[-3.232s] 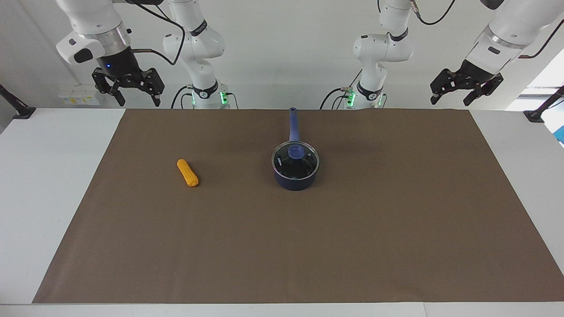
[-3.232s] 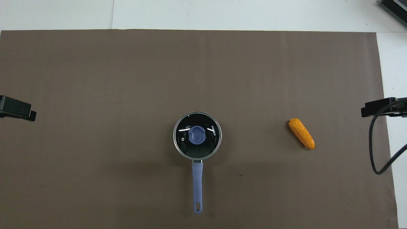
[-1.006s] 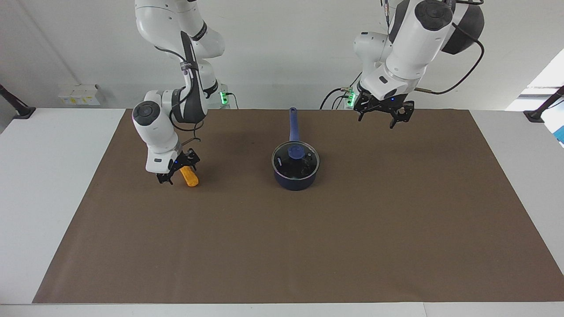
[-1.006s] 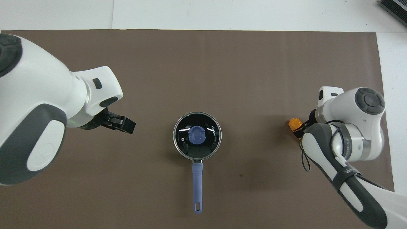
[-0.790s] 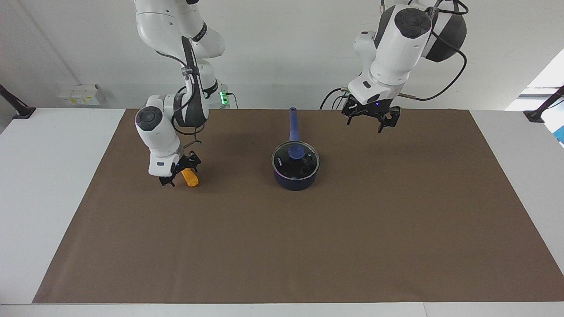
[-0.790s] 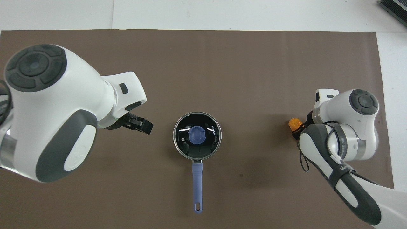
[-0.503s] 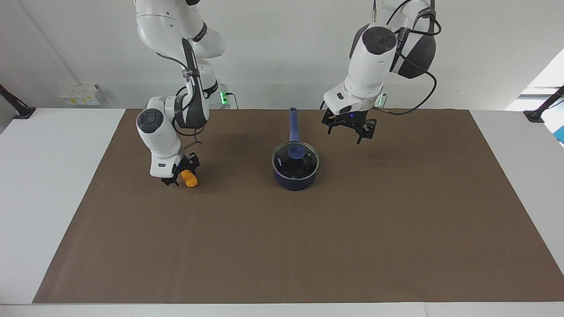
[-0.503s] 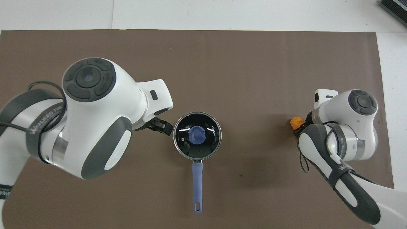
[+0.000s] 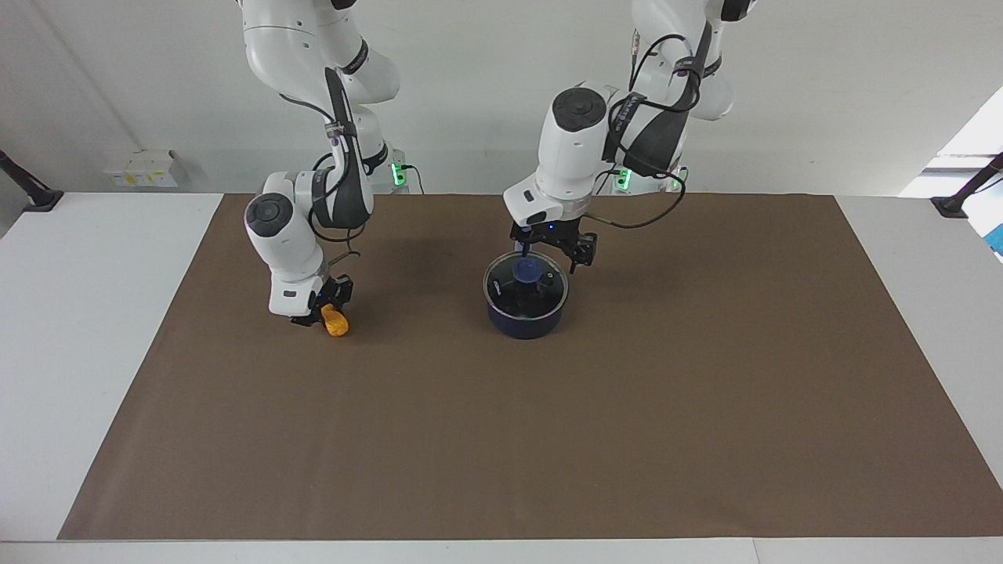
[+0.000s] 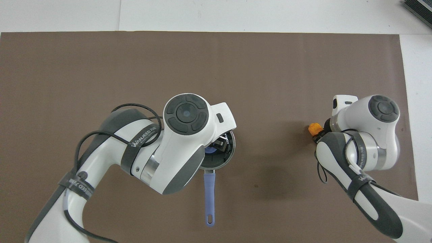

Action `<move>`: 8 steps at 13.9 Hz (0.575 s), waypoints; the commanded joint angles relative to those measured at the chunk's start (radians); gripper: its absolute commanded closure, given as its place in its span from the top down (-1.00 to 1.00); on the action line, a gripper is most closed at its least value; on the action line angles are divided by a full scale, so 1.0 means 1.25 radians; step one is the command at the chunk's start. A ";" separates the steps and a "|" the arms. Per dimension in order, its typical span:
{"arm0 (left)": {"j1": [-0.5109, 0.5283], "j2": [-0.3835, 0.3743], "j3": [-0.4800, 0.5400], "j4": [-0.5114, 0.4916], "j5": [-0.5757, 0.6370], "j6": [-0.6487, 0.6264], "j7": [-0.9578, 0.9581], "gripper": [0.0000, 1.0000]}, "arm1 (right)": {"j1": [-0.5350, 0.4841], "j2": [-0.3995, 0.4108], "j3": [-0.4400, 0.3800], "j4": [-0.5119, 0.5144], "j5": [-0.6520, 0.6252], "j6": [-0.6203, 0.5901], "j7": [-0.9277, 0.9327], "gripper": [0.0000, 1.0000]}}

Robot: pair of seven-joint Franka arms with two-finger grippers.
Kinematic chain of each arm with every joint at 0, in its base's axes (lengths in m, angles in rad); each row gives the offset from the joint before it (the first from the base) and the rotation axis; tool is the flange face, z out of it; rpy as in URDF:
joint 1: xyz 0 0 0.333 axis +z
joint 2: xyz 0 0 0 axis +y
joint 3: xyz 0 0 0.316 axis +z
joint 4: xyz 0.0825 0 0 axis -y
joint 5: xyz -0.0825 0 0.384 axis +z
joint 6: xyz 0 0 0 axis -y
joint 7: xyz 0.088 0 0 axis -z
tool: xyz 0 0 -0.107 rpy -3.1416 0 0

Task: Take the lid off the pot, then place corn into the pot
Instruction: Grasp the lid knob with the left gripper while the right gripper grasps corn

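The dark blue pot stands mid-mat with its long handle pointing toward the robots. The glass lid with the blue knob rests on it. My left gripper hangs open just above the lid, slightly to the robots' side of the knob, touching nothing. In the overhead view the left arm covers most of the pot. Toward the right arm's end of the table, my right gripper is shut on the orange corn, low at the mat; only the corn's tip shows from above.
A brown mat covers the table's middle, with bare white table at both ends. Black clamp posts stand at the corners nearest the robots. The left arm's cable loops beside the pot.
The left arm has swung from its own end of the table to over the pot and come down. The right gripper has closed on the corn.
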 commanded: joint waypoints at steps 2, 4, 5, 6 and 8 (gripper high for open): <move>-0.033 0.017 0.016 -0.022 0.017 0.046 -0.064 1.00 | 0.002 -0.002 0.002 -0.011 0.010 0.021 0.001 -1.00; -0.037 0.018 0.016 -0.043 0.017 0.065 -0.065 1.00 | 0.002 -0.002 0.002 -0.011 0.010 0.021 0.001 -1.00; -0.037 0.017 0.016 -0.057 0.018 0.081 -0.065 1.00 | 0.002 -0.002 0.002 -0.012 0.010 0.021 0.001 -1.00; -0.037 0.016 0.016 -0.062 0.018 0.083 -0.065 1.00 | 0.002 -0.002 0.002 -0.011 0.010 0.021 0.001 -1.00; -0.037 0.013 0.016 -0.073 0.018 0.088 -0.066 1.00 | 0.002 -0.002 0.002 -0.011 0.010 0.021 0.002 -1.00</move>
